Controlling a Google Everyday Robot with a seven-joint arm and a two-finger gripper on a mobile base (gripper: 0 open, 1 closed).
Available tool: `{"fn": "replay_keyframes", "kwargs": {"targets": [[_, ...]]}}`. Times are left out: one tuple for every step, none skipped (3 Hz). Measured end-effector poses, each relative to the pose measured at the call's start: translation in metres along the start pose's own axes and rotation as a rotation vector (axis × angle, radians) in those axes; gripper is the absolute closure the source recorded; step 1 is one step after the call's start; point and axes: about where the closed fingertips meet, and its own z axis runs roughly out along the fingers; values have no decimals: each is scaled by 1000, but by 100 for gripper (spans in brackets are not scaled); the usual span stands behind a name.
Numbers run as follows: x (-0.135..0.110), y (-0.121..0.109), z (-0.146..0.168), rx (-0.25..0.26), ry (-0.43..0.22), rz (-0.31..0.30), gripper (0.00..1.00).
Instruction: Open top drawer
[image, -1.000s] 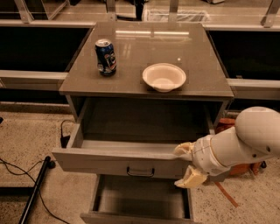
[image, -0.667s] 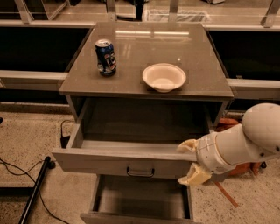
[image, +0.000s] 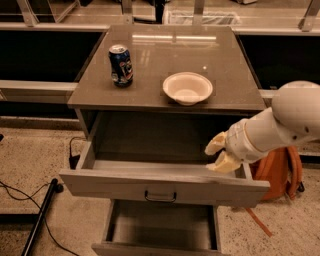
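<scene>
The top drawer (image: 105, 183) is a wide grey drawer, pulled well out of the cabinet, with nothing visible inside. Its small dark handle (image: 160, 196) sits at the centre of the front panel. My gripper (image: 218, 155) is on the white arm coming in from the right. It hovers over the drawer's right end, just behind the front panel, a little above the rim. Its two cream fingers (image: 215, 144) are spread apart and hold nothing.
A lower drawer (image: 160, 227) is also pulled out beneath. On the cabinet top (image: 220, 55) stand a blue can (image: 121, 65) and a white bowl (image: 187, 88). An orange bag (image: 285, 167) lies on the floor at right. Cables and a black pole (image: 40, 217) lie at left.
My gripper has lifted off the drawer's front edge and moved up and right. The drawer stays pulled out.
</scene>
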Motion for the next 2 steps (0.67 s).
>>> {"fn": "replay_keyframes", "kwargs": {"targets": [[9,-36,26,-17,2,26,83],[17,-42,58,-46,20,47,100]]}}
